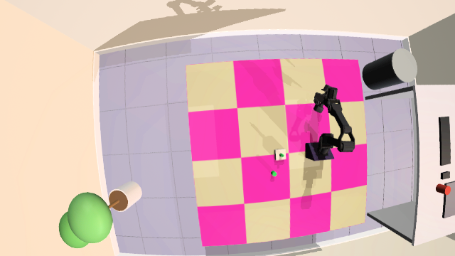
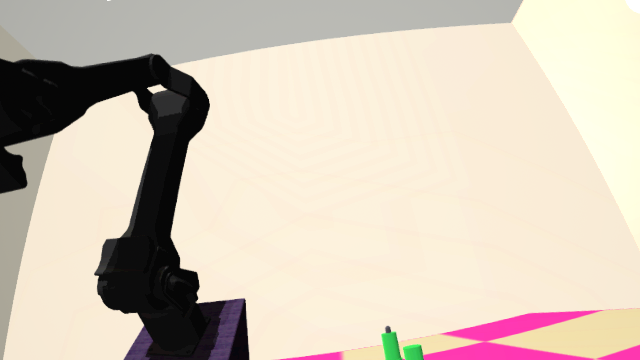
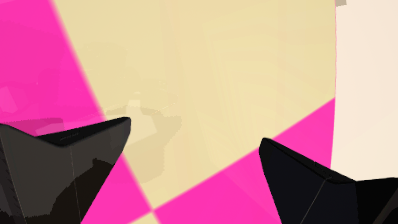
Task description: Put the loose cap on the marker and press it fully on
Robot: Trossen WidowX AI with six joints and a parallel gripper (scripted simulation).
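The green marker (image 1: pixel 281 155) (image 2: pixel 390 344) stands upright in the small white holder block (image 1: pixel 277 153) near the middle of the checkered table; its grey tip is bare. The green cap (image 1: pixel 274 173) (image 2: pixel 413 352) stands loose on a pink square a little in front of the block, apart from it. My gripper (image 1: pixel 319 102) (image 3: pixel 197 135) is open and empty. It is raised far from both, over the back right part of the table. The wrist view shows only my two dark fingers over pink and tan squares, with neither marker nor cap.
The arm (image 2: pixel 155 175) rises from a dark purple base (image 1: pixel 313 152) (image 2: pixel 227 325) right of the holder block. A black cylinder (image 1: pixel 387 71) and a white cabinet (image 1: pixel 431 142) stand off the right side. A potted green plant (image 1: pixel 89 217) is off the front left.
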